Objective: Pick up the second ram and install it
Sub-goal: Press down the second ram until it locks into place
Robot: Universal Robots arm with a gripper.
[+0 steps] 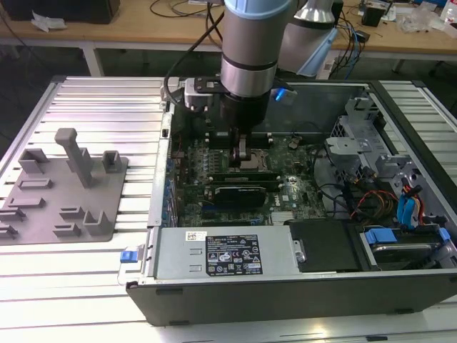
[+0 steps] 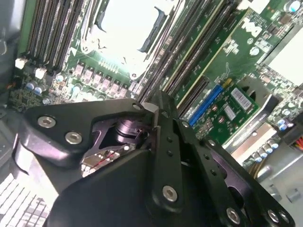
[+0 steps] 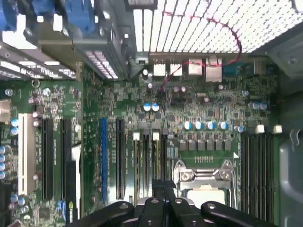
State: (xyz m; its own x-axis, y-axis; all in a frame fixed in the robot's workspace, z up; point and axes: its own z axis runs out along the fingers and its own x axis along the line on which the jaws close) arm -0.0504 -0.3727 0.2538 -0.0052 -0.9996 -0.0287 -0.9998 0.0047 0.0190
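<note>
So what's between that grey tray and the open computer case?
Only a bare strip of the ribbed metal table. The exterior view shows it, between the grey tray on the exterior view's left and the computer case.

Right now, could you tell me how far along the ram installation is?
The gripper is down inside the case, right over the memory slots beside the processor socket. I cannot tell whether the ram is in its grasp or already seated, so the install is not yet confirmed.
</note>
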